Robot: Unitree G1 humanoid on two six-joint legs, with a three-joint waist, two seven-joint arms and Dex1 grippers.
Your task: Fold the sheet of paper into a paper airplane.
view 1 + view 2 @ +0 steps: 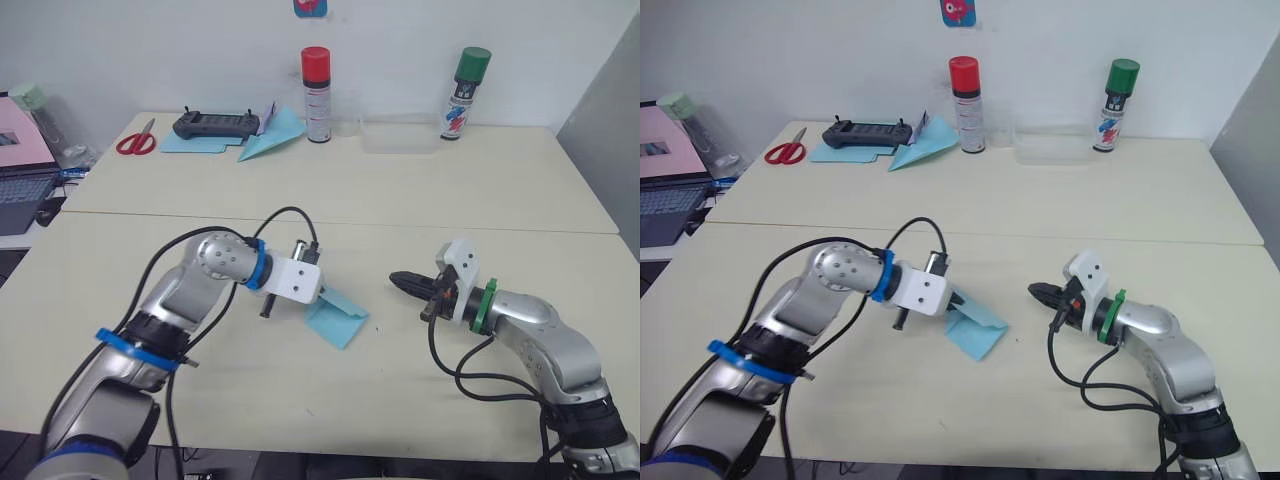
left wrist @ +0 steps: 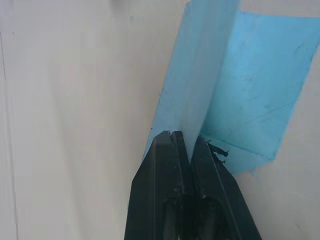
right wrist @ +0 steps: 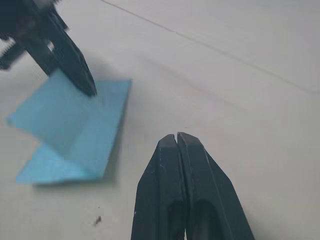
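Tabletop [image 1: 420,200]: spray cans [image 1: 316,95], scissors [image 1: 135,140] behind pinched sheet of paper [image 1: 338,318].

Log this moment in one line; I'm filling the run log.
left gripper: shut on sheet of paper, flap lifted | right gripper: shut, empty, apart | fold unfinished

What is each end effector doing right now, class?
Left end effector: closed, pinching a raised flap of the sheet of paper.
Right end effector: closed, holding nothing, apart from the paper.

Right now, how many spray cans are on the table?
2. The red-capped spray can stands at the far edge near the paper dart; the green-capped spray can stands further to the right.
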